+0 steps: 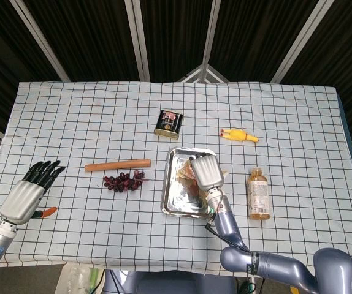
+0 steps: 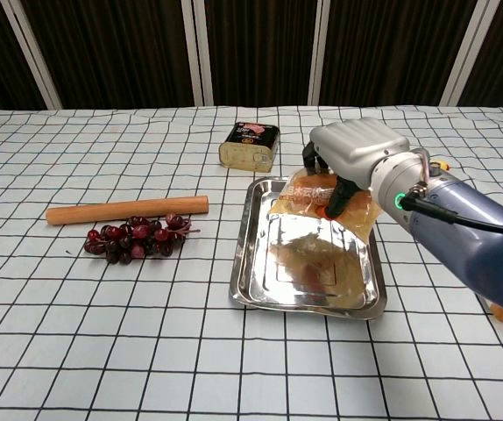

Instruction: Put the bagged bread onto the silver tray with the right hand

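My right hand (image 1: 205, 171) (image 2: 357, 151) hangs over the silver tray (image 1: 175, 202) (image 2: 250, 263) and grips the bagged bread (image 2: 315, 194) (image 1: 188, 171). The clear bag with its orange-brown loaf sits a little above the tray's far half, mirrored in the metal below. In the head view the hand covers most of the bag. My left hand (image 1: 26, 192) hovers over the table's near left corner, fingers straight and apart, holding nothing.
A wooden stick (image 1: 118, 165) (image 2: 126, 210) and a bunch of dark grapes (image 1: 123, 181) (image 2: 137, 239) lie left of the tray. A tin can (image 1: 168, 123) (image 2: 249, 145) stands behind it. A rubber chicken (image 1: 239, 135) and an amber bottle (image 1: 257, 193) lie to the right.
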